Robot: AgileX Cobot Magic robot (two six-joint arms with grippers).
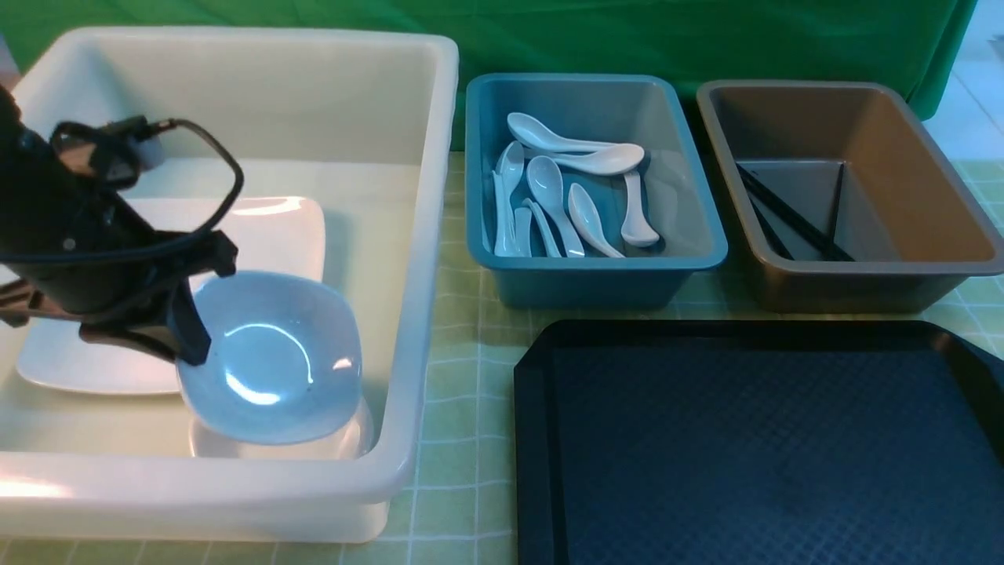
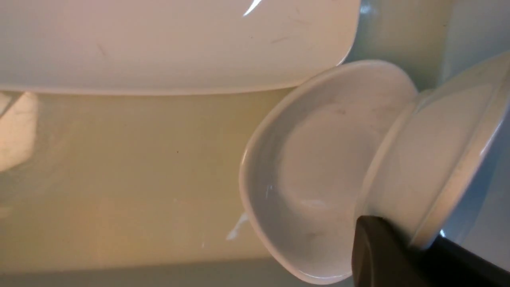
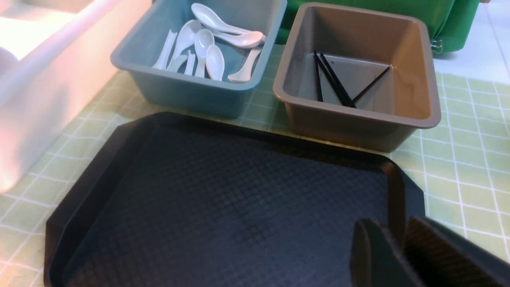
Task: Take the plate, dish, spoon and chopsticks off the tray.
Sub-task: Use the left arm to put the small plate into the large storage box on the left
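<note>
My left gripper (image 1: 187, 333) is shut on the rim of a small white dish (image 1: 274, 361) and holds it tilted inside the white bin (image 1: 423, 235). The dish hangs just above a second dish (image 2: 310, 179) on the bin floor. The large white plate (image 1: 267, 227) lies flat in the bin behind them. White spoons (image 1: 549, 188) are piled in the blue bin (image 1: 596, 275). Black chopsticks (image 1: 784, 216) lie in the brown bin (image 1: 863, 275). The black tray (image 1: 753, 447) shows only its textured surface. My right gripper (image 3: 392, 224) hovers over the tray's corner, slightly open and holding nothing.
The three bins stand in a row behind and to the left of the tray on a green checked cloth (image 1: 463, 471). A green curtain (image 1: 627, 31) closes off the back.
</note>
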